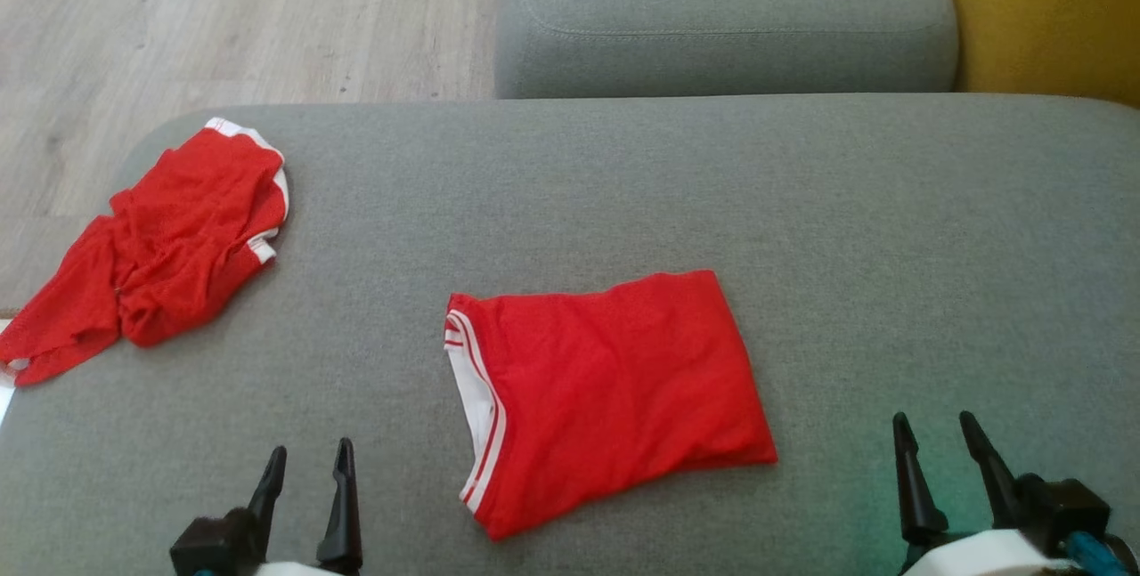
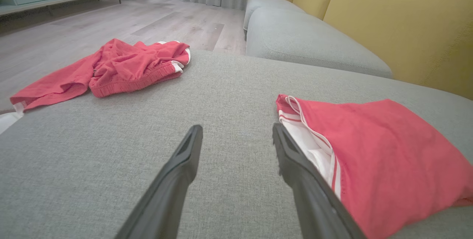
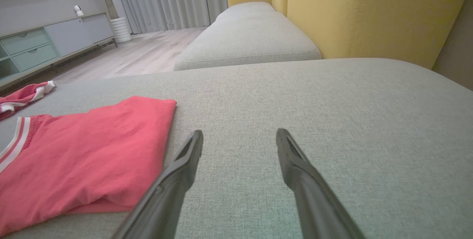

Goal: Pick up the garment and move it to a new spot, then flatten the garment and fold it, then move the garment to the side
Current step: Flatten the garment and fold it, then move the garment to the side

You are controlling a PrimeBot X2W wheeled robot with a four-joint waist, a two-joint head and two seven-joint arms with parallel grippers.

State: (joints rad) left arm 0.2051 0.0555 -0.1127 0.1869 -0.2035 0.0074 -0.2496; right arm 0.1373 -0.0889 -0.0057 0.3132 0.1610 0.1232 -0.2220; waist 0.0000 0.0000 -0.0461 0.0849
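The garment (image 1: 610, 393) is a red top with white and red striped trim, folded into a rough rectangle in the middle of the grey cushion (image 1: 846, 229). It also lies at the right of the left wrist view (image 2: 384, 154) and at the left of the right wrist view (image 3: 88, 154). My left gripper (image 1: 310, 456) (image 2: 237, 130) is open, low over the cushion just left of the garment, nothing between its fingers. My right gripper (image 1: 935, 425) (image 3: 239, 135) is open and empty, to the right of the garment.
Crumpled red shorts with white trim (image 1: 169, 238) (image 2: 118, 65) lie at the cushion's far left corner, partly hanging over the edge. A second grey seat cushion (image 1: 721, 15) stands behind, with a yellow backrest (image 1: 1051, 6) at the right. Wood floor (image 1: 178, 15) lies beyond the left edge.
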